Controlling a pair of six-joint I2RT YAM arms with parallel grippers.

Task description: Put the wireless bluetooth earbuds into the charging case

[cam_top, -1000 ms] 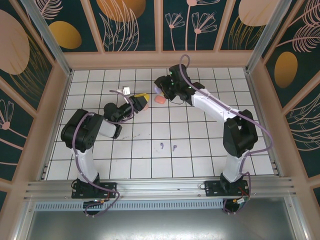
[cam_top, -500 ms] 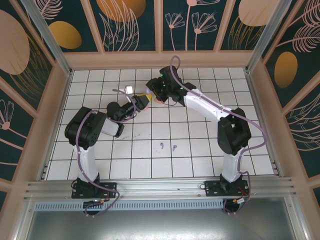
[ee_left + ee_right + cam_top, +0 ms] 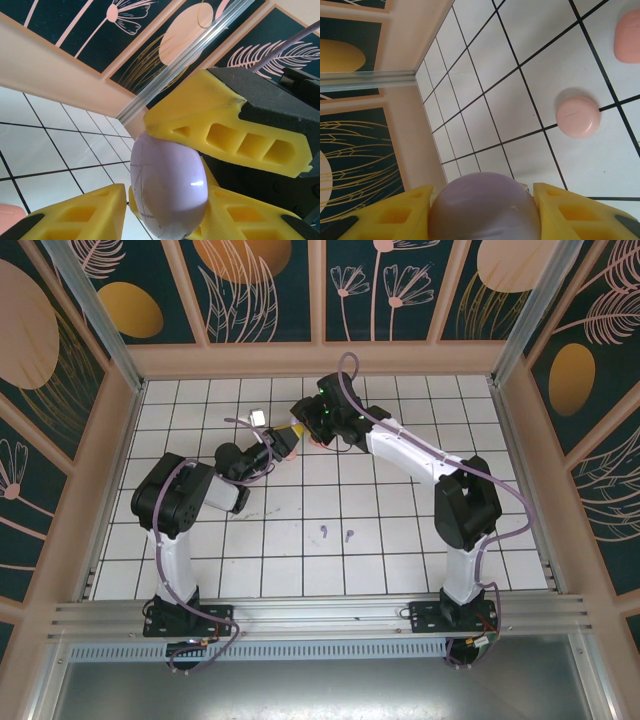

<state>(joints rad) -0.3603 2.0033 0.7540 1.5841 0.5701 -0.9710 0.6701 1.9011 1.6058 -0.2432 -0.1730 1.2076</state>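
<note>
Bottom of the lilac egg-shaped plastic case (image 3: 485, 210) is cropped; my right pincer (image 3: 484, 192) clamps it, left pincer's (image 3: 167, 200) grip unclear; round pink case (image 3: 577, 116) at 2 o'clock.

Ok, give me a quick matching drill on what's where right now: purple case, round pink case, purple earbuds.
Things:
1. purple case
2. round pink case
3. purple earbuds

States:
A. sitting across a black grid line
B. clamped and lifted
C. lying loose on the near half of the table

Pairs: 1-B, 2-A, 3-C
</note>
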